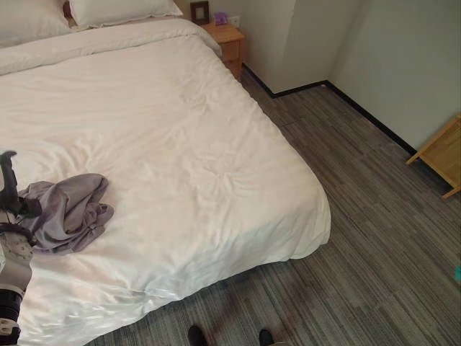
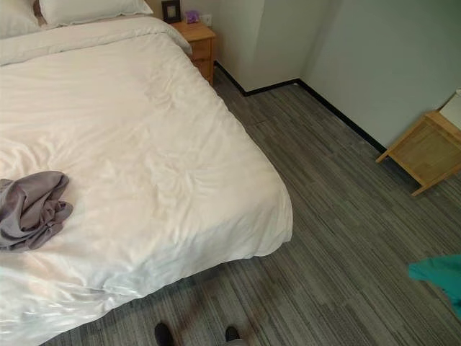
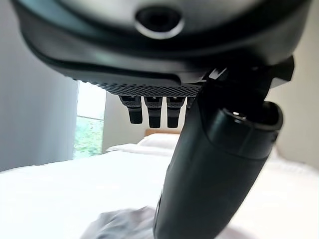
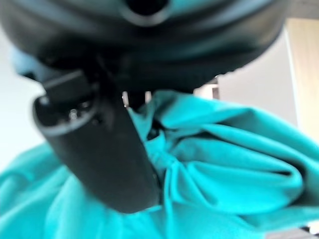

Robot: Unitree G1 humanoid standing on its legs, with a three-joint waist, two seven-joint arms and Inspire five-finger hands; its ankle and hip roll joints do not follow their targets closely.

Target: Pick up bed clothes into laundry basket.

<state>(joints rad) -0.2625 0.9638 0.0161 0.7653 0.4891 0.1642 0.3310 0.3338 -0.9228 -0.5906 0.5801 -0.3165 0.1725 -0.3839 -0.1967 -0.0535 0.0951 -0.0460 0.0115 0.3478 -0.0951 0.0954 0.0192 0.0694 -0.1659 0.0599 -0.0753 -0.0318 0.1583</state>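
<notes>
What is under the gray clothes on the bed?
The gray clothes lie bunched on the white duvet, near the bed's foot, beside the left hand. The duvet shows all around them. Whether anything smaller hides beneath the bunched cloth cannot be seen.

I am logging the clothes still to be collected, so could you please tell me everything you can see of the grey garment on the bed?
The grey garment is soft, thin-looking cloth, crumpled into a loose heap with folds and a rounded upper edge. It lies flat on the white duvet near the bed's foot end, on the robot's left. The left hand is right at its near edge with fingers straight, above the cloth in the left wrist view; whether it touches is unclear.
</notes>
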